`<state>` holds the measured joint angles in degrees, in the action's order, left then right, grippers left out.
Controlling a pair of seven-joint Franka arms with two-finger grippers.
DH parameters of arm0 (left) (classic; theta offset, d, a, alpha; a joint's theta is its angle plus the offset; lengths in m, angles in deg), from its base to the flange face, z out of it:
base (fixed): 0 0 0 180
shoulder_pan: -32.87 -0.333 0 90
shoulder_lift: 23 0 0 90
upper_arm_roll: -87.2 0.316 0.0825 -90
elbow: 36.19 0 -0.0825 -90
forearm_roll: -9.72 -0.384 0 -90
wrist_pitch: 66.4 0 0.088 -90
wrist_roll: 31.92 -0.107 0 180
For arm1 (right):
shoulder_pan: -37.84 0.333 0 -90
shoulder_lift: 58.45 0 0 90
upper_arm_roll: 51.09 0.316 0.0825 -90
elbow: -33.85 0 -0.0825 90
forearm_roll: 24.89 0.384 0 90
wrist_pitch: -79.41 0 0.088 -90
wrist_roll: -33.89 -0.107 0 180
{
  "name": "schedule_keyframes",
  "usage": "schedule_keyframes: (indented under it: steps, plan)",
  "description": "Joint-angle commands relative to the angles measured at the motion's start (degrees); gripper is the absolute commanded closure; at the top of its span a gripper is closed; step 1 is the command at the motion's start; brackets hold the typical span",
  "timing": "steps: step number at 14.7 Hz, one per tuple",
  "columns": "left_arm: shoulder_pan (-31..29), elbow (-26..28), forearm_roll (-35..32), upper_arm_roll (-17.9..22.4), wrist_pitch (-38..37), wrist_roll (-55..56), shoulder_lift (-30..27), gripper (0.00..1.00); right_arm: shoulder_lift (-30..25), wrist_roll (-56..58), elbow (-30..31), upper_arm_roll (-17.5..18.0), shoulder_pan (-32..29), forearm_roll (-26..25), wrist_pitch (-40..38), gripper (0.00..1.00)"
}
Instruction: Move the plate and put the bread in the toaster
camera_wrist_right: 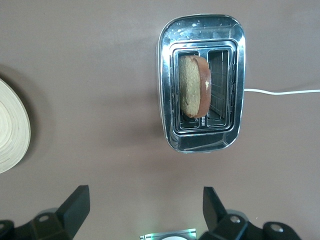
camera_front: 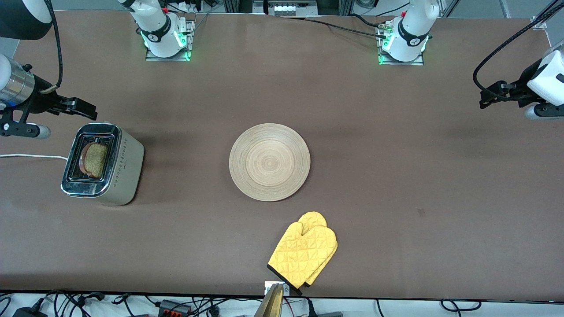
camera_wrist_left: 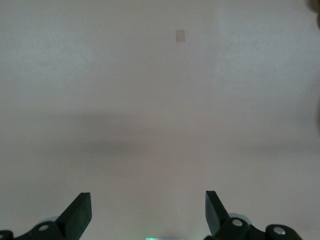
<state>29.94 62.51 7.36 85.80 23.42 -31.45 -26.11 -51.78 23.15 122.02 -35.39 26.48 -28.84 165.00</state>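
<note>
Bread [camera_front: 94, 159] sits in 1 slot of the toaster [camera_front: 118, 165], plate [camera_front: 269, 162] mid-table; you look done. Left gripper [camera_wrist_left: 148, 212] and right gripper [camera_wrist_right: 145, 207] hang open, empty.

The front view looks down steeply from high across the table [camera_front: 396, 176], facing both arm bases and taking in the whole top. The right wrist view looks straight down from well above the toaster [camera_wrist_right: 202, 82], its own tool [camera_wrist_right: 145, 210] at the frame's edge; it shares the toaster, the bread [camera_wrist_right: 192, 86] and a sliver of the plate [camera_wrist_right: 12, 127] with the front view. The left wrist view faces only bare table past the left tool [camera_wrist_left: 148, 212].
</note>
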Motion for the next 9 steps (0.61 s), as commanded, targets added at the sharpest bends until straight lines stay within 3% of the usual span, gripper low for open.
schedule_keyframes:
  steps: [1,9]
  plan:
    - [-0.5,-0.8,1.0,0.1,-0.9,-0.6,0.3,0.00,-0.5,1.6,0.5,0.5,-0.7,0.4,0.0,0.00]
    - [-0.8,-0.8,1.0,0.1,-0.9,-0.6,0.3,0.00,-0.5,1.7,0.5,0.5,-0.8,0.8,-0.3,0.00]
